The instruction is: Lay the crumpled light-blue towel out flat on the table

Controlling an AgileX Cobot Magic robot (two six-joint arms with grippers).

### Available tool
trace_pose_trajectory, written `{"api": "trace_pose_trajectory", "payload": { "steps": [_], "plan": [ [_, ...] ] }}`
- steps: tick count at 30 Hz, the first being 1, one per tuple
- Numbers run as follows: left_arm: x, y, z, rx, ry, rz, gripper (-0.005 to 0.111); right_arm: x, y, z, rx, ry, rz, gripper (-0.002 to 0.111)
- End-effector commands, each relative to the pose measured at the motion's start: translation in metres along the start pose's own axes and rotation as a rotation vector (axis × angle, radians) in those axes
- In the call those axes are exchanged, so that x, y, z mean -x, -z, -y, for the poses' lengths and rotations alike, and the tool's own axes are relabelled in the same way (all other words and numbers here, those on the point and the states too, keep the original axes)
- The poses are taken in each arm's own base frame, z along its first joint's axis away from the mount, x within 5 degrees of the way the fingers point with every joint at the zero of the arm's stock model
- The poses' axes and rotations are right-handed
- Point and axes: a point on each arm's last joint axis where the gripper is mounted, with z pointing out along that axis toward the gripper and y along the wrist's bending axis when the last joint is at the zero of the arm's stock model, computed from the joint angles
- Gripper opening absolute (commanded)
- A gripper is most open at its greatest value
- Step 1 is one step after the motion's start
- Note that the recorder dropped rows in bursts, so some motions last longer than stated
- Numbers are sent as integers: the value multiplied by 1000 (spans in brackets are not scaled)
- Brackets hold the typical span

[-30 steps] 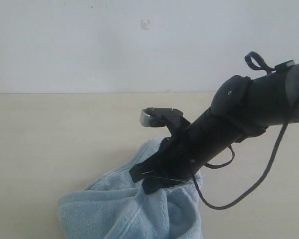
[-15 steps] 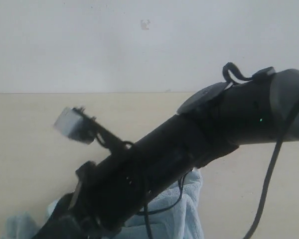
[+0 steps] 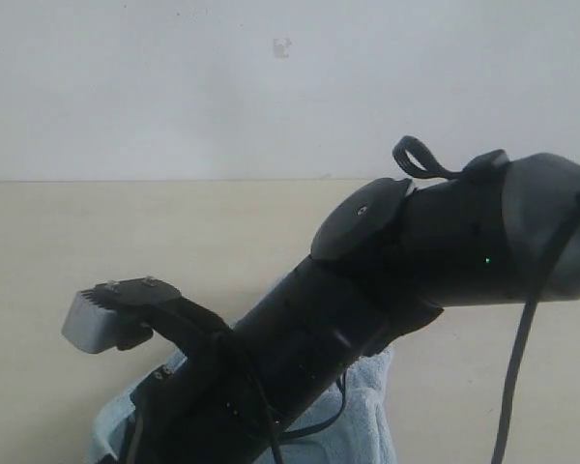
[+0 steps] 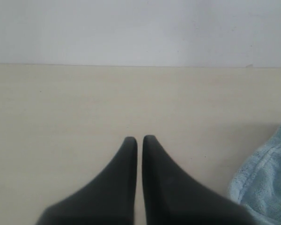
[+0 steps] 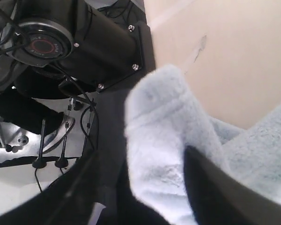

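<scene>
we are swinging the right gripper (image 5: 145, 168) further across, its fingers opening around a towel (image 5: 154, 108) fold. the left gripper (image 4: 139, 140) is waiting pressed together, empty.

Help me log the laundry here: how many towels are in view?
1. The towel lies on the table, low in the exterior view, largely behind the right arm, a fold between the right gripper's fingers. That arm could hide another.
</scene>
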Motion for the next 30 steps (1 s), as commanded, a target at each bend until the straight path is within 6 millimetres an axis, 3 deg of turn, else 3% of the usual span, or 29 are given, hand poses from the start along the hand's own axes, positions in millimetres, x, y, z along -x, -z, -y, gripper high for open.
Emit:
{"api": "trace_pose_trajectory", "payload": {
  "steps": [1, 7, 10, 15, 17, 22, 26, 30],
  "plan": [
    [1, 0, 1, -10, -3, 7, 4, 2, 2, 0, -25, -9, 10, 79],
    [1, 0, 1, -10, -3, 5, 4, 8, 21, 0, -227, 15, -139, 65],
    [1, 0, 1, -10, -3, 7, 4, 19, 47, 5, -497, 41, -209, 54],
    [1, 0, 1, -10, -3, 7, 4, 17, 82, 34, -999, 11, -262, 34],
    [1, 0, 1, -10, -3, 7, 4, 13, 86, 44, -1105, 10, -272, 28],
    [1, 0, 1, -10, -3, 7, 4, -4, 79, 73, -1156, 6, -339, 27],
    [1, 0, 1, -10, -3, 7, 4, -13, 120, 113, -1312, -272, -137, 27],
    [1, 0, 1, -10, -3, 7, 4, -40, 181, 146, -1343, -513, -15, 22]
  ]
}}
